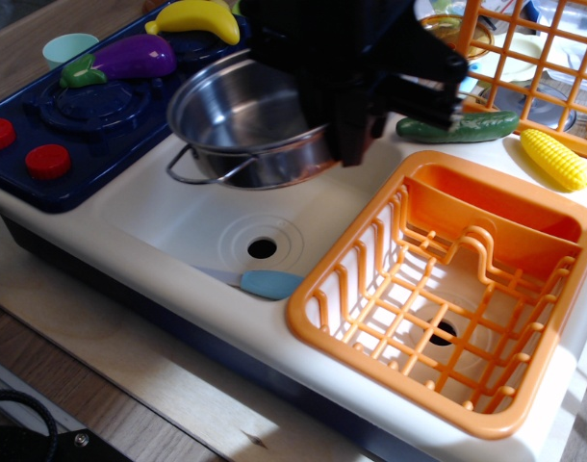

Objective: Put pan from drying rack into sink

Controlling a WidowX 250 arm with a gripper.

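The shiny steel pan (238,120) hangs tilted above the back left part of the cream-white sink (178,217), one wire loop handle pointing down-left. My black gripper (344,115) is shut on the pan's right rim and hides that side of it. The sink's drain hole (262,247) lies below and in front of the pan. The orange drying rack (447,289) sits to the right of the sink with nothing in it.
A blue-handled utensil (258,283) lies in the sink's front. The dark blue stovetop (91,106) at left holds an eggplant (130,58) and banana (199,17). A cucumber (459,126), corn (553,157) and an orange wire basket (534,58) are at back right.
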